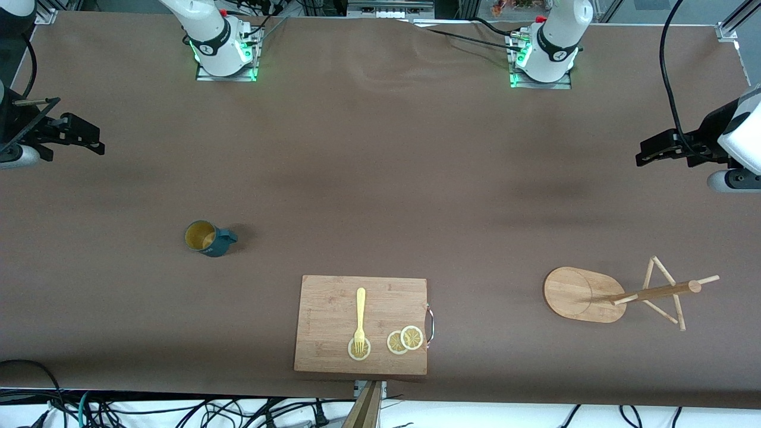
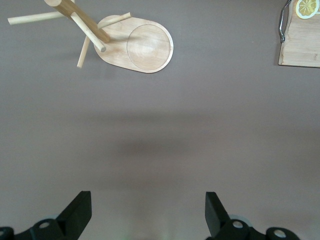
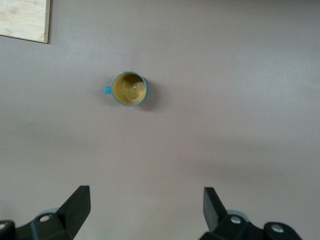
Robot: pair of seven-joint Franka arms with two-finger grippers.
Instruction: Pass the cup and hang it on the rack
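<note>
Cup [image 1: 206, 238] upright on table, well apart from both wide-open, empty tools

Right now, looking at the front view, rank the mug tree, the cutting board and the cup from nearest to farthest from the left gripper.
The left gripper waits open over the left arm's end of the table.
1. The rack, on that same end of the table, nearer the front camera.
2. The cutting board, mid-table near the front edge, carrying a fork and lemon slices.
3. The cup, upright, toward the right arm's end.
</note>
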